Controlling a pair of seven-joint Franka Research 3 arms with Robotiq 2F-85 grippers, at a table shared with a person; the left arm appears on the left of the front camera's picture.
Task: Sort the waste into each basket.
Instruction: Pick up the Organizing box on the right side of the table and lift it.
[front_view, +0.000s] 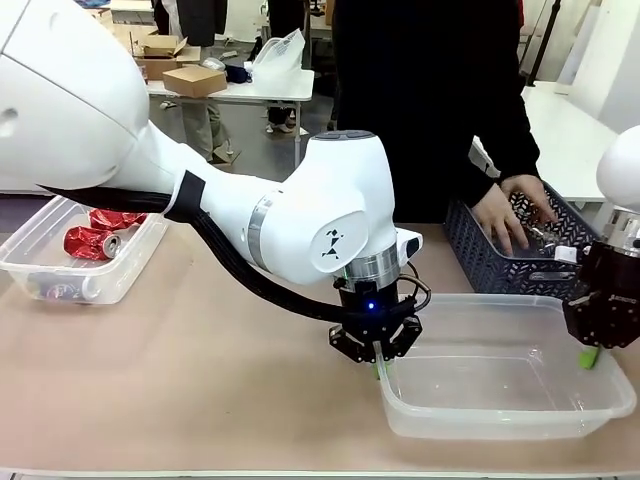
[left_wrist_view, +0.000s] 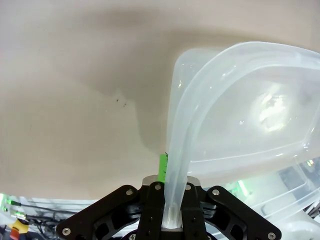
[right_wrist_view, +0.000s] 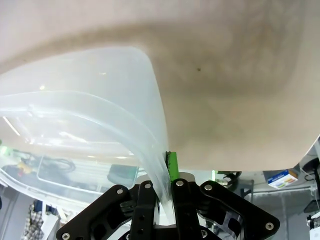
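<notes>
A person's hand (front_view: 500, 215) is covering the lattice basket's (front_view: 480, 255) contents. Of two clear tubs, the left-edge tub (front_view: 30, 268) is holding red cans (front_view: 90, 240), count unclear. The left gripper (front_view: 377, 366) and right gripper (front_view: 590, 355) are each clamping the near-right tub (front_view: 480, 428) by an end rim.

We counted two clear tubs on the surface (front_view: 200, 390): the left tub (front_view: 22, 262) and the right tub (front_view: 500, 428). There was one dark lattice basket (front_view: 470, 245). In the left tub we made out two crushed red cans (front_view: 85, 242) (front_view: 118, 218), plus one more piece (front_view: 62, 291) that we could not identify. Two claws showed, the left claw (front_view: 378, 368) and the right claw (front_view: 588, 355), and one person (front_view: 430, 100).
</notes>
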